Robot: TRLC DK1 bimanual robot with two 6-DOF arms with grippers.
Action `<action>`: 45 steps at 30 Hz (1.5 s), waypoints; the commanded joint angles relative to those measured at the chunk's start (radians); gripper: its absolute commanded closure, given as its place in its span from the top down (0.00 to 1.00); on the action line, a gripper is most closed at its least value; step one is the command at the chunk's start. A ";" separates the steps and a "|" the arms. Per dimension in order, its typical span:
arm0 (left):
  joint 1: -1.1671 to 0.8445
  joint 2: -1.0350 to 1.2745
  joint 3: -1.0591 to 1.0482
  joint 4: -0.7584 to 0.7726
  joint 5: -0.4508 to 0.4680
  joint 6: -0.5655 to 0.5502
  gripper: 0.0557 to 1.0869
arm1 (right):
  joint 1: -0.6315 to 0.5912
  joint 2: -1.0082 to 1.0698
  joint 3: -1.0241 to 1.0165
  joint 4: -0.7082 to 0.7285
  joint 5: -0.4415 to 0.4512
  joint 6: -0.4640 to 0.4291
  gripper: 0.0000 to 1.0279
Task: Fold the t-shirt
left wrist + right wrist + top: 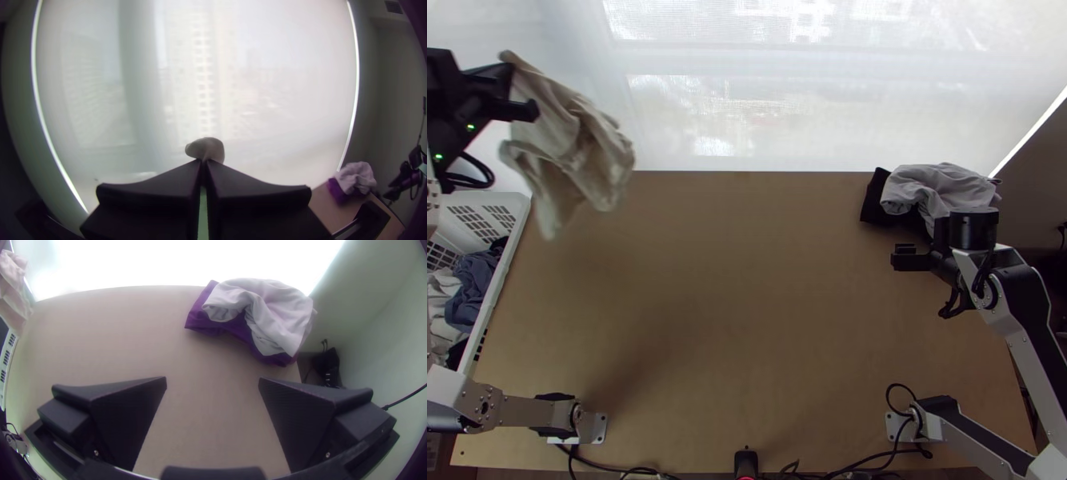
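Locate the left gripper (510, 74) at the upper left of the top view, raised beyond the far end of the basket. Your left wrist view shows its two fingers brought together at the tips, clamped on the t-shirt (575, 144). The t-shirt is beige and hangs from the grip in loose, bunched folds. In the top view, its lower part overlaps the far left corner of the table (747, 280). The held portion is probably an edge or corner, but blur in the top view keeps you from confirming this.

Locate the right gripper (901, 254) over the right side of the table, on the near side of the clothes pile. Your right wrist view shows its fingers spread wide, with the table surface visible between them.

At the table's far right corner, you have a light grey garment (939, 188) lying bunched on a dark garment (875, 204). Along the left edge, you have the white basket (507, 264), containing a blue garment (475, 288) and a pale garment (441, 296). A window blind (787, 120) spans the area behind the table.
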 commanded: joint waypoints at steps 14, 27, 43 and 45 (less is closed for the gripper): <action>-0.888 -0.040 -0.408 -0.171 -0.096 -0.041 0.03 | -0.036 0.006 -0.028 0.009 0.001 0.001 0.94; -1.097 -0.235 -0.975 -0.332 0.039 -0.031 0.03 | -0.024 0.021 -0.022 0.023 -0.016 0.001 0.94; -0.997 -0.295 -1.087 -0.461 0.045 0.077 0.66 | -0.023 0.009 -0.032 0.022 -0.022 0.003 0.94; -0.910 -0.261 -1.000 -0.455 0.046 0.077 0.66 | -0.023 0.008 -0.032 0.022 -0.024 0.003 0.94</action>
